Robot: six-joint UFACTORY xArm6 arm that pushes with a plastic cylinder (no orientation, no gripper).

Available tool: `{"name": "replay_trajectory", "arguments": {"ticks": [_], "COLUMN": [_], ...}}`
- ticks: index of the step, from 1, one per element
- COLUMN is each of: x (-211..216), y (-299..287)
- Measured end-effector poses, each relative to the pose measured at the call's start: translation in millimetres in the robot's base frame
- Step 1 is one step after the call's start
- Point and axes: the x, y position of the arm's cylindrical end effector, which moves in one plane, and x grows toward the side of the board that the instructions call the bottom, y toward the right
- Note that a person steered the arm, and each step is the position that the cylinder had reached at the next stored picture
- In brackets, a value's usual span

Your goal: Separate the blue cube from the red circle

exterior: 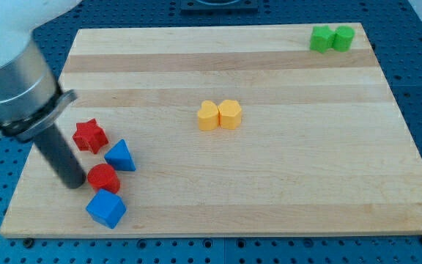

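Observation:
The blue cube (106,208) lies near the board's lower left corner. The red circle (103,178) sits just above it, touching it. My tip (73,184) rests on the board right at the red circle's left side, up and to the left of the blue cube. The rod rises up and left to a grey cylinder.
A blue triangle (121,155) sits just above and right of the red circle. A red star (89,136) lies beside the rod. Two yellow blocks (220,115) touch mid-board. Two green blocks (332,38) sit at the top right corner. The board's bottom edge (218,235) is close below the cube.

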Motion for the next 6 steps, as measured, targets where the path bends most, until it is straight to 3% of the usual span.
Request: {"name": "replay_trajectory", "arguments": {"ticks": [1,2,6], "x": [22,47,43], "y": [-28,8,121]}}
